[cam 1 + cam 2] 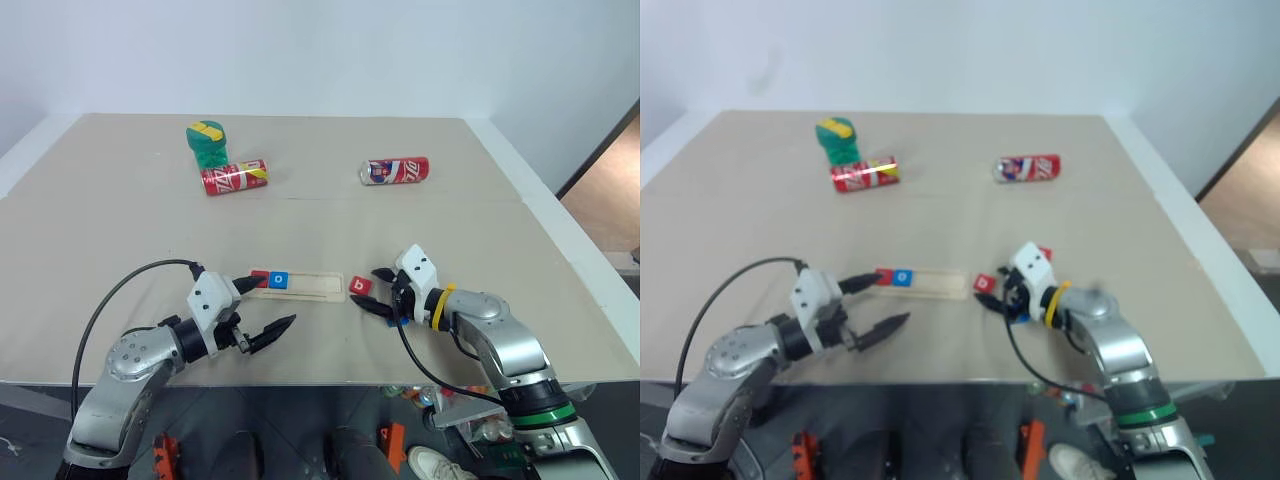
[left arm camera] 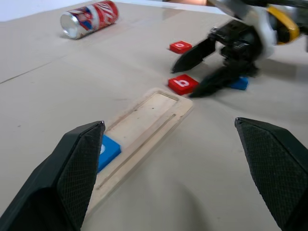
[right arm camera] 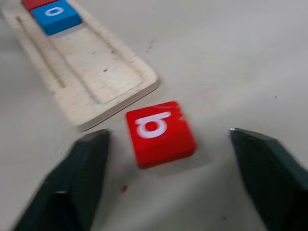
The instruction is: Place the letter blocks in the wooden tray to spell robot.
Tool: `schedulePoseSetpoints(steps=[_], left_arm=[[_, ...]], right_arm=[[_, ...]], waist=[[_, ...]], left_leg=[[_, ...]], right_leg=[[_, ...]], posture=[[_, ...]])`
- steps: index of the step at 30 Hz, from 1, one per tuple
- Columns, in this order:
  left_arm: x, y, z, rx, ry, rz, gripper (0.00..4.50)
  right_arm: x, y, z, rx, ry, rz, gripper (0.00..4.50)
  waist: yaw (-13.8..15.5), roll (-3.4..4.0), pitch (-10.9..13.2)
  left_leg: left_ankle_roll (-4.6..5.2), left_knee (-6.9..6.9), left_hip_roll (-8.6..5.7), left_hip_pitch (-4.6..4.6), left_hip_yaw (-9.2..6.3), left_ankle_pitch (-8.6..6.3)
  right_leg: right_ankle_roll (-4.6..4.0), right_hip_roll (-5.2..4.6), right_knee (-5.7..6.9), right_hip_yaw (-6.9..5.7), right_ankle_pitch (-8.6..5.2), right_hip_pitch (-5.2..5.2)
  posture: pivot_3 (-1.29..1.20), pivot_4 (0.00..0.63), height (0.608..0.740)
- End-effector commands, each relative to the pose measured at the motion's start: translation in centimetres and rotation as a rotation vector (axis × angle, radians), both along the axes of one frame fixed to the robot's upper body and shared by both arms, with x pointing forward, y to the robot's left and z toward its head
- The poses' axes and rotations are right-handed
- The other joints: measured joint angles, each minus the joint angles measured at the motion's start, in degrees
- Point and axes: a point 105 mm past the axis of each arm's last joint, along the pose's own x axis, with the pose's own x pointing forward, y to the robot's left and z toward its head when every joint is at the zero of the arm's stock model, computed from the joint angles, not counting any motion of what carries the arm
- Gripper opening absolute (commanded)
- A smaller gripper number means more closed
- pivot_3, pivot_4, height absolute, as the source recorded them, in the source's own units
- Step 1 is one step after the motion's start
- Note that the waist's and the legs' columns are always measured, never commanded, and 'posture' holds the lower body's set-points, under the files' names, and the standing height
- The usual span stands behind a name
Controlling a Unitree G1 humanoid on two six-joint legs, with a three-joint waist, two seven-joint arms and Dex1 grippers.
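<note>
Nearest the front edge of the table [image 1: 90, 300] we see both grippers low over the surface. The left gripper [image 1: 268, 312] sits towards the front left, its two black fingers spread wide with nothing between them, one fingertip just in front of the left end of the wooden tray [image 1: 312, 285]. The right gripper [image 1: 379, 290] is towards the front right, fingers parted and straddling the red b block [image 3: 160, 133], which lies flat on the table just beside the tray's right end; from the wrist camera the fingers stand clear of the block on both sides and grip nothing.

The tray lies lengthwise across the middle of the front half of the table. At its left end a red block [image 1: 260, 280] and, touching it on the right, a blue o block [image 1: 279, 281] sit in the groove; the red one's letter is too small for us to read. The rest of the groove is bare wood.

Close by the right gripper we also make out a blue block [image 2: 239, 83] partly hidden under its fingers, and a red o block [image 2: 180, 46] just beyond.

Farther back, a red soda can [image 1: 234, 177] lies on its side left of centre, a green and yellow object [image 1: 206, 141] just behind it, and a second red can [image 1: 395, 171] lies right of centre.
</note>
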Motion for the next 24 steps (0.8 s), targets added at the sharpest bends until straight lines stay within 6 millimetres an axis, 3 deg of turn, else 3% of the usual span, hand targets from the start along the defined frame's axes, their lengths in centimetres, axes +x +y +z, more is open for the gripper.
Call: schedulePoseSetpoints(steps=[1, 4, 7, 11, 16, 21, 24], left_arm=[[-0.4, -0.7, 1.2, -0.016, -0.049, -0.030, 4.50], [-0.4, -1.0, 1.1, -0.022, -0.045, -0.031, 4.50], [-0.2, -0.8, 1.0, -0.037, -0.037, 0.006, 4.50], [0.5, 0.7, 0.8, -0.032, -0.064, 0.119, 4.50], [0.4, 2.3, 0.1, -0.028, -0.052, 0.237, 4.50], [0.5, 2.9, -0.4, -0.046, -0.033, 0.317, 4.50], [0.6, 2.9, -0.4, -0.042, -0.039, 0.332, 4.50]], right_arm=[[0.2, -0.1, 0.4, 0.001, -0.025, -0.002, 2.32], [-0.1, 0.2, 0.4, 0.005, -0.026, 0.007, 1.23], [-0.4, 0.4, 0.7, 0.015, -0.034, 0.009, 1.19], [-0.2, 1.0, 3.1, 0.047, -0.095, 0.032, 1.19], [-0.2, 5.8, 6.3, 0.067, -0.130, 0.260, 1.19], [-0.2, 9.1, 5.3, -0.023, -0.108, 0.456, 1.19], [0.2, 9.5, 4.6, -0.057, -0.102, 0.494, 1.19]], waist=[[0.0, 0.00, 0.0], [0.0, 0.00, 0.0], [0.0, 0.00, 0.0], [0.0, -0.01, 0.0], [-0.5, -0.01, 0.0], [-0.5, -0.06, 0.0], [-0.1, -0.08, 0.0]], left_leg=[[0.00, -0.02, 0.00, 0.00, 0.00, 0.00], [-0.01, -0.02, 0.00, 0.00, 0.00, 0.00], [0.00, -0.02, -0.01, 0.00, -0.01, 0.00], [-0.01, -0.02, 0.00, 0.00, 0.01, 0.00], [0.00, -0.05, 0.04, -0.05, 0.05, 0.00], [-0.01, -0.09, 0.08, -0.09, 0.02, -0.01], [-0.01, -0.11, 0.05, -0.17, 0.01, -0.01]], right_leg=[[0.00, 0.00, 0.00, 0.00, -0.01, 0.00], [0.00, -0.01, 0.00, 0.00, -0.02, 0.00], [0.00, -0.01, 0.00, 0.01, -0.01, 0.00], [0.00, -0.02, -0.01, 0.03, -0.01, -0.03], [-0.06, 0.00, 0.00, 0.03, 0.06, -0.16], [-0.14, 0.01, 0.00, -0.06, -0.03, -0.18], [-0.13, -0.01, 0.00, -0.08, -0.06, -0.24]], posture=[[0.00, 0.150, 0.740], [0.00, 0.150, 0.740], [0.00, 0.150, 0.740], [0.00, 0.150, 0.740], [0.00, 0.150, 0.740], [0.00, 0.150, 0.740], [0.00, 0.150, 0.740]])
